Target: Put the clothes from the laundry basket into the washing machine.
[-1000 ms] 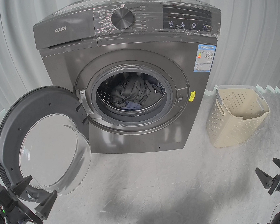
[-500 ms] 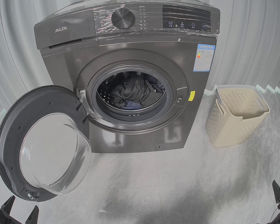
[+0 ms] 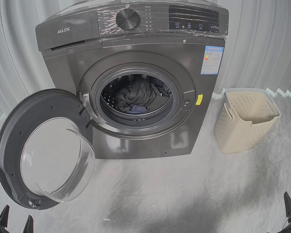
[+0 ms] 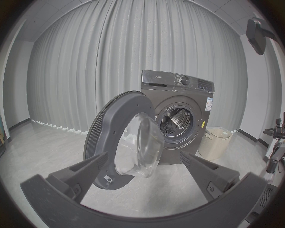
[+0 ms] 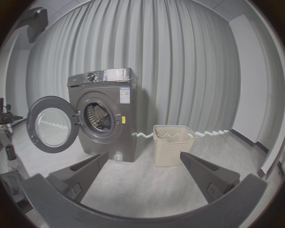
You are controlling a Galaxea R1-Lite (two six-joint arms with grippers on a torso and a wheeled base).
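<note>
dark clothes (image 3: 139, 94) in washing machine (image 3: 68, 70), door (image 3: 11, 145) open, laundry basket (image 3: 237, 133) beside it, left fingers (image 4: 83, 170) and right fingers (image 5: 83, 169) spread wide

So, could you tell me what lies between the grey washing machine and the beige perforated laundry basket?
Only bare pale marbled floor separates the washing machine and laundry basket, seen in the head view.

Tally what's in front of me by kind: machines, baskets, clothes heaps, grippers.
Washing machine: 1
Laundry basket: 1
Dark clothes heap, in the drum, pieces not separable: 1
Grippers: 2, the left gripper and the right gripper
Total: 5
</note>
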